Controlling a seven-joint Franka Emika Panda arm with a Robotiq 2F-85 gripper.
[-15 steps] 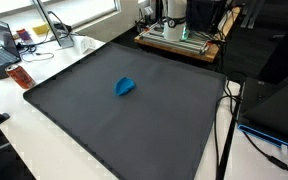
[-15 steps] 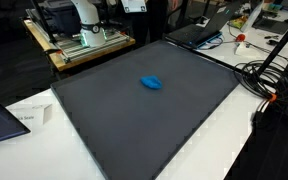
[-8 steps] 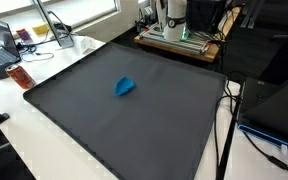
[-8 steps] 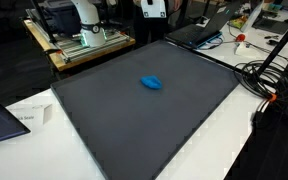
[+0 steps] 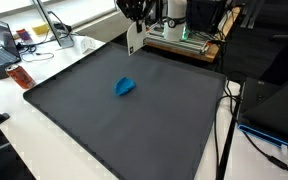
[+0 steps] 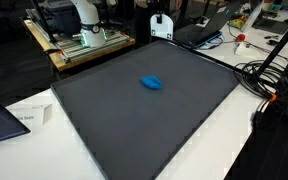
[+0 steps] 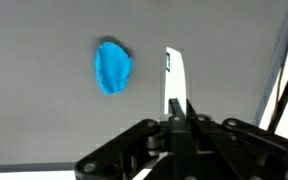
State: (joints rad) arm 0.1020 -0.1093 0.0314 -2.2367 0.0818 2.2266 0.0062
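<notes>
Wrist view shows the end effector [image 7: 180, 112] clenched on a white strip [image 7: 174, 78]. The jaws are pressed together on the strip's near end, and the rest of it sticks out straight ahead of the fingertips. To the left of the strip, and clear of it, a blue object [image 7: 112, 67] lies flat on the grey mat [image 7: 44, 120].

In both exterior views the end effector [image 5: 134, 14] [image 6: 160, 12] hangs over the far edge of the mat [image 5: 124, 135] [image 6: 134, 125], which covers the counter [image 6: 29, 112]. The white strip [image 5: 134, 38] [image 6: 161, 27] points down from it toward the mat. The strip's lower end does not touch the mat.

The blue object [image 5: 126, 87] [image 6: 151, 83] rests near the mat's middle, well apart from the end effector and lower than it.
</notes>
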